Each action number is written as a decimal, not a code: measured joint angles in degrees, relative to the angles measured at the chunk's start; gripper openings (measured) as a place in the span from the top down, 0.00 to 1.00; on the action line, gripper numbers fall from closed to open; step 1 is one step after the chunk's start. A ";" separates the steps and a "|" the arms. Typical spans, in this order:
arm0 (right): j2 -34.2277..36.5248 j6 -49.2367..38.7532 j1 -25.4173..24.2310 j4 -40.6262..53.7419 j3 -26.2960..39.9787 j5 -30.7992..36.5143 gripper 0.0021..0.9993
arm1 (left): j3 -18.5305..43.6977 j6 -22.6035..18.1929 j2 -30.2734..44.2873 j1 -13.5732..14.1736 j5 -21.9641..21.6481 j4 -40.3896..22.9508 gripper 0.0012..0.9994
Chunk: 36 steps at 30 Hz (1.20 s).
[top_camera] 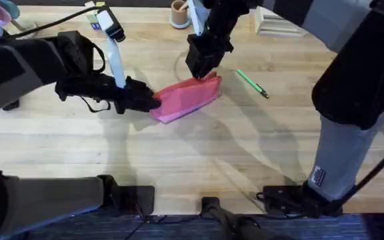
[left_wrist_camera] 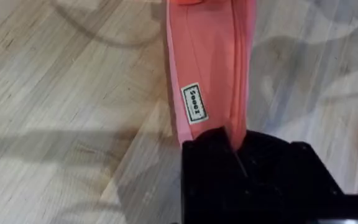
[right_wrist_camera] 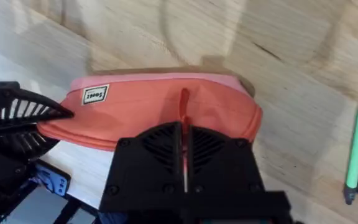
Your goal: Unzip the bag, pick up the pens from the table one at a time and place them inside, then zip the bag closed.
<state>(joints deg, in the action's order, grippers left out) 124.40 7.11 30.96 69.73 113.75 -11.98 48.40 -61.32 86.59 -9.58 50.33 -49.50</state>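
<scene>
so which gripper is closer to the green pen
Right. The right gripper is on the pouch end nearest the green pen; the left gripper grips the pouch's far end, farther from the pen.

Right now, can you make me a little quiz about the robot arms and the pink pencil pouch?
1. True or false: the green pen is already inside the pink pencil pouch.
2. Which gripper holds the pouch's end nearer the pen? A) left gripper B) right gripper
3. Fill in: the small white label on the pouch sits near the ___ gripper.

Key:
1. False, it lies on the wooden table beside the pouch.
2. B
3. left
</scene>
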 joint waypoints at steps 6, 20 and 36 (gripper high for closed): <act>0.00 -0.02 0.00 0.01 0.00 0.00 0.97 | 0.00 0.00 0.00 0.00 0.00 0.00 0.96; 0.00 -1.57 0.00 1.16 3.41 -2.37 0.97 | 0.00 0.00 0.00 0.00 -0.07 0.02 0.96; 0.00 -2.03 0.00 1.03 3.98 -7.66 0.97 | 0.00 0.00 0.00 0.00 -0.15 0.02 0.96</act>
<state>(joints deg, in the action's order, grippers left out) 124.40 5.08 30.96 70.76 117.74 -19.64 48.40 -61.32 86.59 -9.58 50.17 -49.47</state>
